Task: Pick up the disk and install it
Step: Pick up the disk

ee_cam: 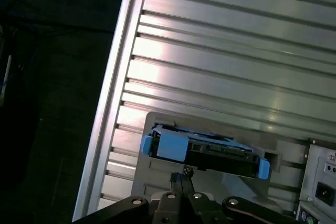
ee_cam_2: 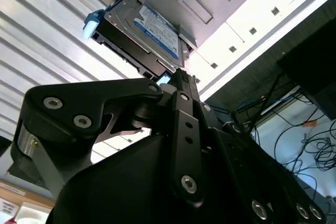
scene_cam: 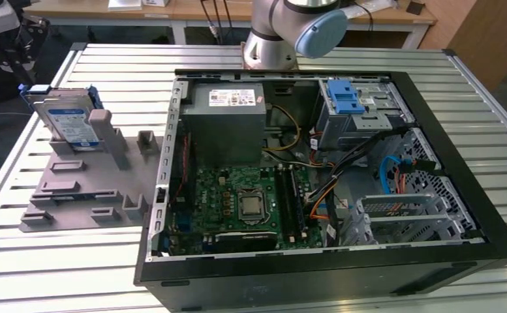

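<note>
Slatted table [scene_cam: 114, 62]; exterior view: disk [scene_cam: 68, 120] upright in grey stand [scene_cam: 70, 189] beside open computer [scene_cam: 323, 280]. Both wrist views add gripper [ee_cam: 181, 176] [ee_cam_2: 178, 75], closed, empty, near disk [ee_cam: 210, 153] [ee_cam_2: 152, 32].

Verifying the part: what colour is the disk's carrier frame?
Blue, seen best on the disk in the first wrist view.

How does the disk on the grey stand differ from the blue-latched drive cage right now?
The disk stands on edge in the grey stand outside the case; the drive cage sits inside it. The disk shows a white-and-blue label; the cage, grey metal under a blue latch. Both carry blue plastic.
</note>
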Controlling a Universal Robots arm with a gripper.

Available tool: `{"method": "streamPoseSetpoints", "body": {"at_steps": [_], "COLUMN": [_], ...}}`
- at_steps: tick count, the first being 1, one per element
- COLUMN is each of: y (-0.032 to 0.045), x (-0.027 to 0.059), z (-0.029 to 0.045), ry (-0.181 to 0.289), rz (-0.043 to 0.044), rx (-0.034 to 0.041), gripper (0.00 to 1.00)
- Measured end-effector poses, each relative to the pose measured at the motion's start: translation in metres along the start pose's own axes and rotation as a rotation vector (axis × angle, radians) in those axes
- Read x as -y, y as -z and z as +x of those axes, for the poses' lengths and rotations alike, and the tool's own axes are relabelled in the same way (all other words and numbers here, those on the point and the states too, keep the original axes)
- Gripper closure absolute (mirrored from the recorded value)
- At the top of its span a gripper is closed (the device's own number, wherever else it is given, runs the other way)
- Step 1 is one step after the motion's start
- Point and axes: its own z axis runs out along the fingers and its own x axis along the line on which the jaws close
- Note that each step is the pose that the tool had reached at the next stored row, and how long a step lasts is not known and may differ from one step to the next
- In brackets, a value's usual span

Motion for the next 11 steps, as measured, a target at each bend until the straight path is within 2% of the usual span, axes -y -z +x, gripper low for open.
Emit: {"method": "streamPoseSetpoints", "body": {"at_steps": [11], "y": [-0.0001], "x": [0.0], "z": [0.0001], "ry": [0.132], "rz": [0.0028], "rx": [-0.0044], "gripper": [0.89]}}
